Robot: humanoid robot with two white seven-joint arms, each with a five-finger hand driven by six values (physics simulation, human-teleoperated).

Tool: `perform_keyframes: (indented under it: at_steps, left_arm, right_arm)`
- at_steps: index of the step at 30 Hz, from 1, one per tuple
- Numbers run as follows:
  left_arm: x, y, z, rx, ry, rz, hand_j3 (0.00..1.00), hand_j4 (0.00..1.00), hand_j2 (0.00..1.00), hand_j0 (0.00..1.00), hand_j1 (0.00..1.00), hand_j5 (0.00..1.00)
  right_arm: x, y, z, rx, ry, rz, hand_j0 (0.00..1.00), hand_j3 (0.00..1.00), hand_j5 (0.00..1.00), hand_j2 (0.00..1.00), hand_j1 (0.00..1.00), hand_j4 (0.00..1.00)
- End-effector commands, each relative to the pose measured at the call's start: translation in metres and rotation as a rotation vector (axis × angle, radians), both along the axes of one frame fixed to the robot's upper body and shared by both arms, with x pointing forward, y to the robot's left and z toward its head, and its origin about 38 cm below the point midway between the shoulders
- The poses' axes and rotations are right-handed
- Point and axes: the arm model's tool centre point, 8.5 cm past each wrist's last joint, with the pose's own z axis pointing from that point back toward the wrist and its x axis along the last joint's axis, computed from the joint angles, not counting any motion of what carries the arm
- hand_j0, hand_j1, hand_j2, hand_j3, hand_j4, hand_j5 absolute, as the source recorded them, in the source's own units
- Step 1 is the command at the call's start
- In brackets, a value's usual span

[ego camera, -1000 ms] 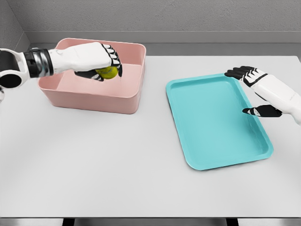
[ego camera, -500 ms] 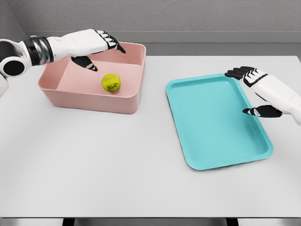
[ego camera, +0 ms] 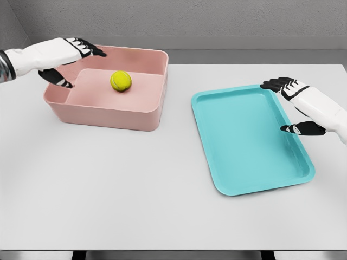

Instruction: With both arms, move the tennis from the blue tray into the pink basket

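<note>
Ball (ego camera: 121,80) lies in the basket (ego camera: 108,111), free of my left robot hand (ego camera: 62,56), fingers spread above the rim; right robot hand (ego camera: 297,105) spread over the empty tray (ego camera: 238,162).

The scene is a bare simulated test space — a rendered lab-style bench rather than a home or shop. A plain white table (ego camera: 135,184) fills most of the frame, and a flat grey wall (ego camera: 217,19) runs across the top. Surfaces look smooth and uniformly lit — typical of a simulator's render.
</note>
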Motion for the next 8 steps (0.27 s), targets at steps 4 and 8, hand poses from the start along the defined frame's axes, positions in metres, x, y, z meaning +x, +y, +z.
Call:
perform_keyframes:
  at_steps: [4, 8]
  left_arm:
    - [-0.015, 0.051, 0.004, -0.013, 0.018, 0.1, 1.0, 1.0, 1.0, 1.0, 1.0, 1.0]
    - [-0.02, 0.065, 0.0, -0.038, 0.037, 0.13, 1.0, 1.0, 1.0, 1.0, 1.0, 1.0]
  right_arm:
    - [0.0, 0.0, 0.001, 0.006, 0.0, -0.001, 1.0, 1.0, 1.0, 1.0, 1.0, 1.0]
    - [0.0, -0.001, 0.0, 0.007, 0.002, -0.002, 1.0, 1.0, 1.0, 1.0, 1.0, 1.0]
